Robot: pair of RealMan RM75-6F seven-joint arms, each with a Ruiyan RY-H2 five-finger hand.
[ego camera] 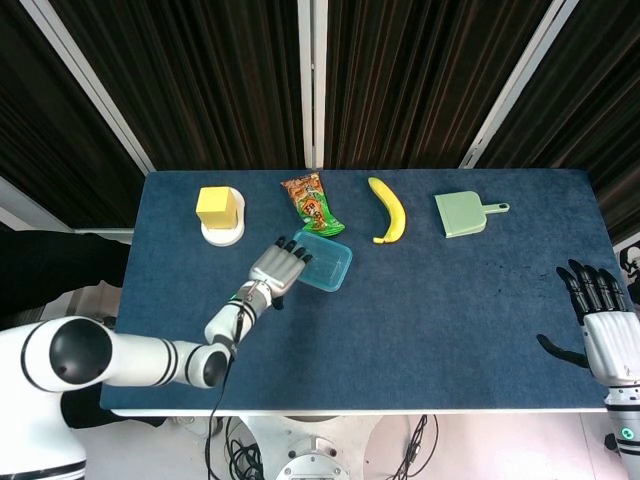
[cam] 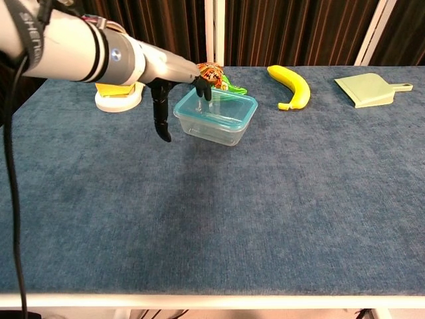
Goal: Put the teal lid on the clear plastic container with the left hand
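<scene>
– Head view, what's on the blue worktop?
– One clear plastic container with its teal lid on; left robot hand beside it, fingers spread, holding nothing. One banana, one snack packet, one green dustpan. Right robot hand spread, empty.
– Chest view?
– Same single container; left robot hand fingertips at its rim

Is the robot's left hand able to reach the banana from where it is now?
Probably yes. The left hand hovers open beside the lidded container, and the banana lies just past it. Only the container and snack packet sit nearby, so it could reach over them.
</scene>
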